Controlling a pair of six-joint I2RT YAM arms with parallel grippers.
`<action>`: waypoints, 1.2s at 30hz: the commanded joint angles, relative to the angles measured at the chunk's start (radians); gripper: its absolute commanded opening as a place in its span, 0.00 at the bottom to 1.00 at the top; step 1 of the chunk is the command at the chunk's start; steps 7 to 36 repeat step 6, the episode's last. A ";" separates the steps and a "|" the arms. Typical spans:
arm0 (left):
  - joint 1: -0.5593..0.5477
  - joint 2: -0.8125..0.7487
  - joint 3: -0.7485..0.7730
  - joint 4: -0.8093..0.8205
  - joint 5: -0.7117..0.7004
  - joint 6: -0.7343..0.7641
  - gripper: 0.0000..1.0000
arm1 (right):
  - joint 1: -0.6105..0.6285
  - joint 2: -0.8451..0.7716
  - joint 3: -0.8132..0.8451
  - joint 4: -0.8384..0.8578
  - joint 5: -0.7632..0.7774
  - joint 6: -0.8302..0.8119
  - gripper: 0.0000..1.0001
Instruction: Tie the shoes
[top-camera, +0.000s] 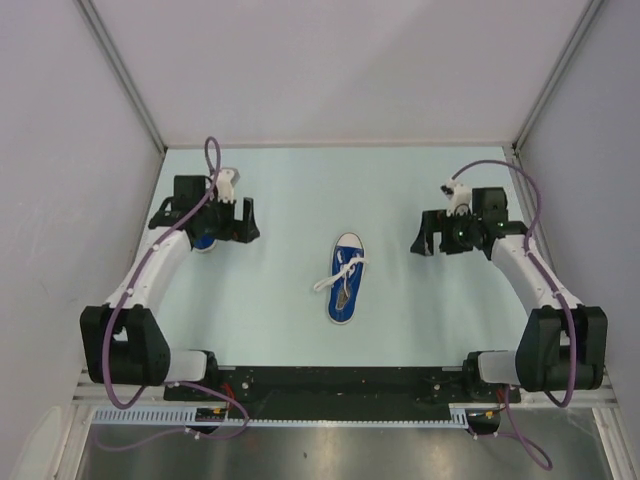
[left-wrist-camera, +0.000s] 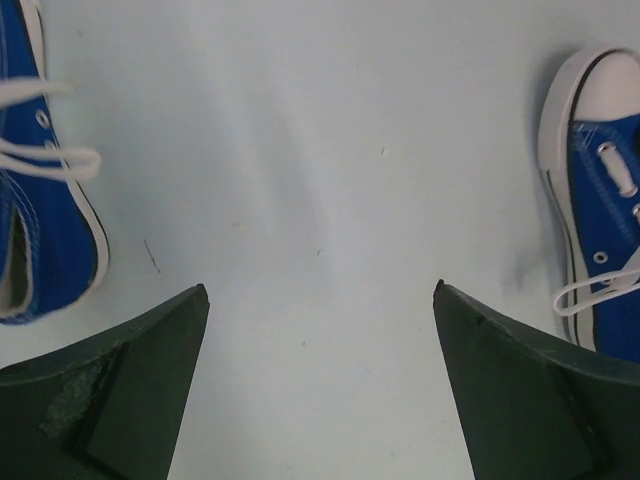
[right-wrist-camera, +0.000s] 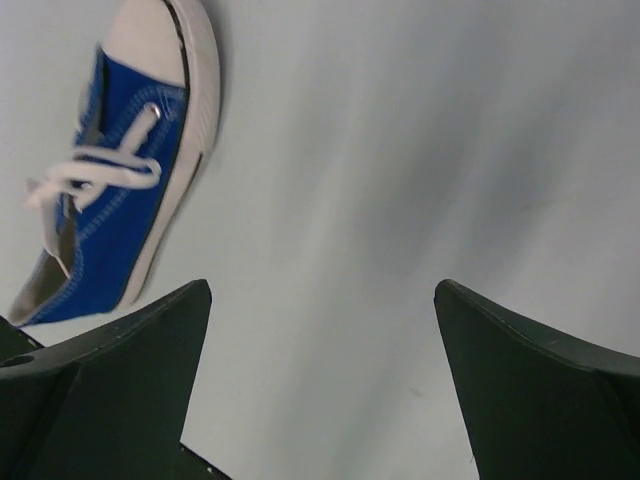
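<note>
One blue sneaker (top-camera: 345, 280) with a white toe cap lies in the middle of the table, toe pointing away, its white laces (top-camera: 335, 275) loose and trailing left. It also shows in the right wrist view (right-wrist-camera: 120, 200) and at the right edge of the left wrist view (left-wrist-camera: 600, 190). The second sneaker (top-camera: 205, 241) lies at the far left, mostly hidden under my left arm; its heel end shows in the left wrist view (left-wrist-camera: 40, 220). My left gripper (top-camera: 247, 222) (left-wrist-camera: 320, 286) is open and empty, between the two shoes. My right gripper (top-camera: 424, 238) (right-wrist-camera: 322, 283) is open and empty, right of the middle shoe.
The pale table (top-camera: 300, 180) is boxed in by grey walls with metal corner posts (top-camera: 120, 70) at left, back and right. A black rail (top-camera: 340, 382) with the arm bases runs along the near edge.
</note>
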 joint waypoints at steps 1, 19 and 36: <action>-0.004 -0.093 -0.075 0.057 -0.045 -0.051 1.00 | 0.063 -0.022 -0.073 0.028 0.081 -0.029 1.00; -0.003 -0.099 -0.049 0.036 -0.061 -0.048 1.00 | 0.061 -0.015 -0.049 0.072 0.070 -0.034 1.00; -0.003 -0.099 -0.049 0.036 -0.061 -0.048 1.00 | 0.061 -0.015 -0.049 0.072 0.070 -0.034 1.00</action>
